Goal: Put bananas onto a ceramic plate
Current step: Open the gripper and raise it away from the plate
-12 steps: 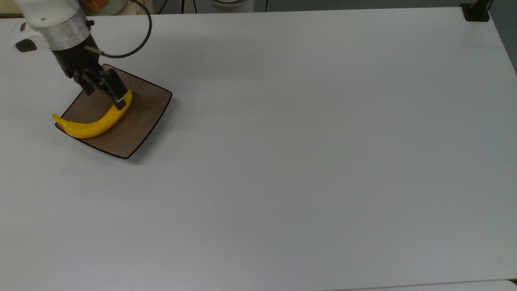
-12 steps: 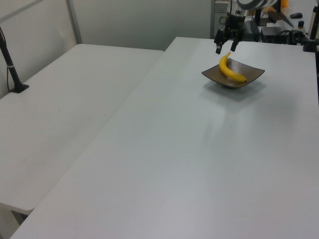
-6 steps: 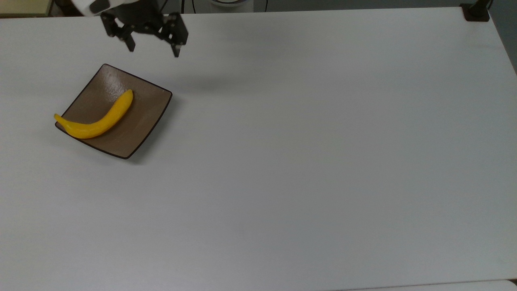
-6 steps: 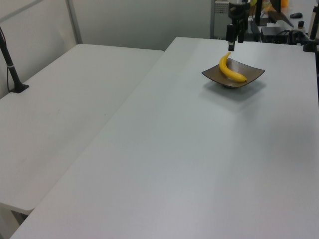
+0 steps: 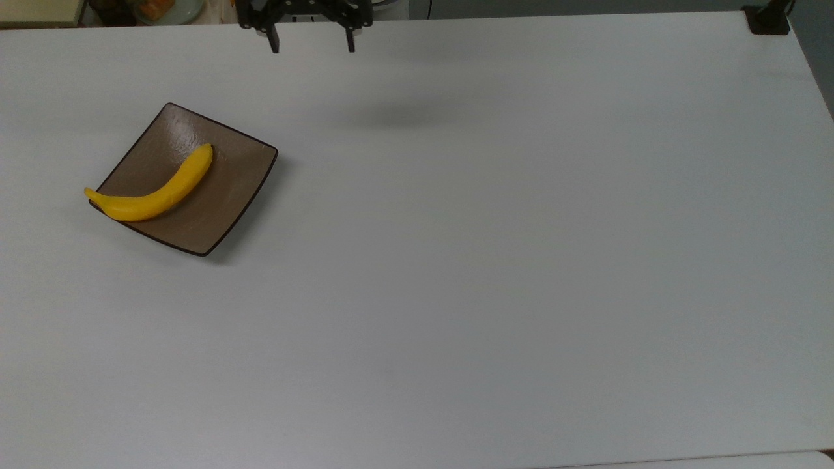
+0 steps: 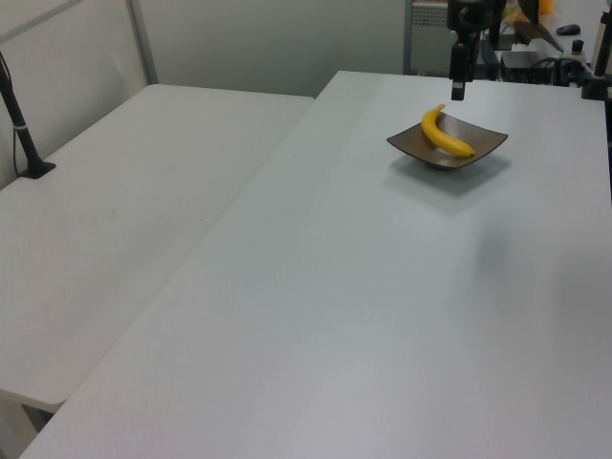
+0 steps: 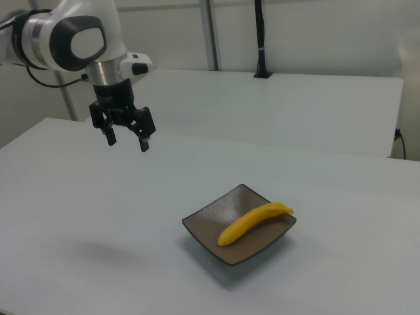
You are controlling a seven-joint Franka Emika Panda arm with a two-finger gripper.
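One banana (image 5: 156, 192) now lies alone across the brown ceramic plate (image 5: 228, 189), its stem end just past the plate corner. We have let go and lifted our gripper (image 5: 311, 47) away, fingers spread and empty, so the placement looks done. Wide bare tabletop (image 5: 521, 260) surrounds the plate, well clear of every edge.

One banana (image 5: 153, 193), one ceramic plate (image 5: 225, 195), two white tables (image 6: 316, 316), and one arm (image 7: 72, 39).
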